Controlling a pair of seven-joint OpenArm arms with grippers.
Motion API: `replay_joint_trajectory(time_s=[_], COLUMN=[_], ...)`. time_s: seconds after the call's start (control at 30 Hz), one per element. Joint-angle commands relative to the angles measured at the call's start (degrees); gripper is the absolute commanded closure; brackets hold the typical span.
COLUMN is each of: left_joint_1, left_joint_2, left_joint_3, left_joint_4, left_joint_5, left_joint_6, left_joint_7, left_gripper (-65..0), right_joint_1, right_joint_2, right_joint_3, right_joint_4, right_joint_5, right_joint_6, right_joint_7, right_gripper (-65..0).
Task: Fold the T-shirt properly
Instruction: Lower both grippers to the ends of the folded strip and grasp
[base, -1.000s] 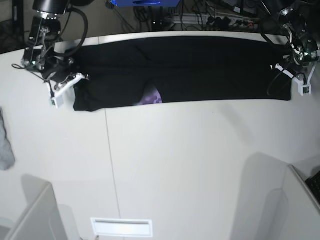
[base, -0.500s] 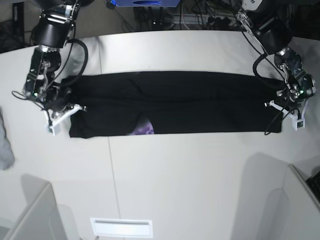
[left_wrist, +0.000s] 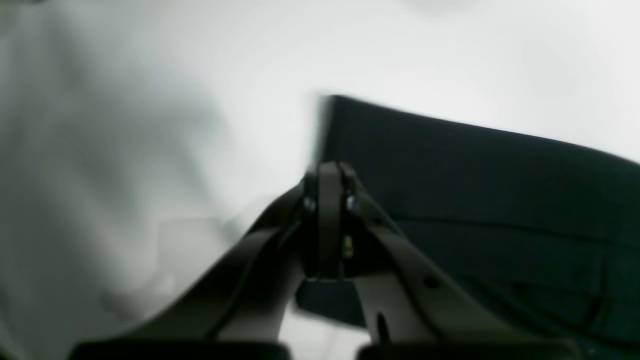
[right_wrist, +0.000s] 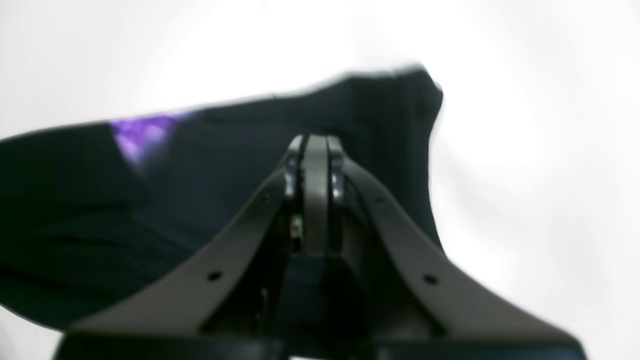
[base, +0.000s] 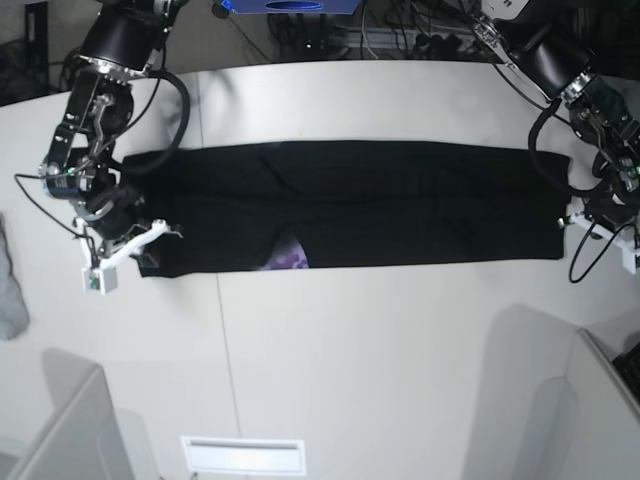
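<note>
Across the far half of the table lay one T-shirt, folded into a long black band running left to right, with a purple patch of print showing at its near edge. Judged soft, light and limp; it would sag and crease if lifted from one point, so best held at the two end corners together. Left gripper had its jaws closed at the right end, right gripper closed at the left end; whether either pinched cloth I could not tell. Count: one shirt, two grippers, one small grey cloth at far left.
</note>
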Motion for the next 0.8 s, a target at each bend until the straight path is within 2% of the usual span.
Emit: replay_joint_trajectory(time_s=[0.0, 0.1, 0.2, 0.27, 0.3, 0.43, 0.53, 0.57, 0.77], left_joint_1=[0.8, 4.7, 9.4, 12.0, 12.7, 13.8, 13.2, 12.3, 8.3], left_joint_2=[-1.7, -4.1, -4.7, -4.7, -4.7, -4.5, -4.5, -4.5, -5.6], left_joint_3=[-1.4, -4.5, -7.2, -8.5, -8.7, -8.4, -8.4, -8.2, -1.4], left_joint_4=[1.3, 1.0, 0.8, -0.1, -0.8, -5.4, -9.9, -11.3, -18.5], left_joint_5=[-2.3, -9.4, -16.8, -19.7, -20.4, -20.9, -20.9, -20.9, -20.7], left_joint_6=[-0.3, -0.3, -0.3, -0.3, -0.3, -0.3, -0.3, -0.3, -0.3], left_joint_7=[-0.6, -1.8, -4.1, -6.2, -7.0, -11.1, -12.4, -12.4, -13.3], left_gripper=[0.0, 0.0, 0.0, 0.0, -6.3, -39.2, -56.1, -58.4, -58.4], right_joint_1=[-0.7, -3.7, -6.2, -7.2, -7.6, -8.3, -9.0, -9.0, -10.1], right_joint_2=[-0.1, -0.7, -0.7, -0.7, -0.8, -0.8, -0.8, -0.8, -0.8], right_joint_3=[0.2, 0.0, -0.2, -0.3, -0.3, -0.3, -0.4, -0.4, -0.4], right_joint_4=[2.1, 4.9, 6.4, 6.4, 6.3, 6.2, 6.1, 6.1, 6.2], right_joint_5=[0.5, 0.5, 0.5, 0.5, 0.5, 0.5, 0.5, 0.5, 0.5], right_joint_6=[0.1, 0.1, 0.1, 0.1, 0.1, 0.2, 0.2, 0.2, 0.2], right_joint_7=[1.1, 1.2, 1.3, 1.3, 1.3, 1.3, 1.3, 1.3, 1.3], right_gripper=[0.0, 0.0, 0.0, 0.0, 0.0, 0.0, 0.0, 0.0, 0.0])
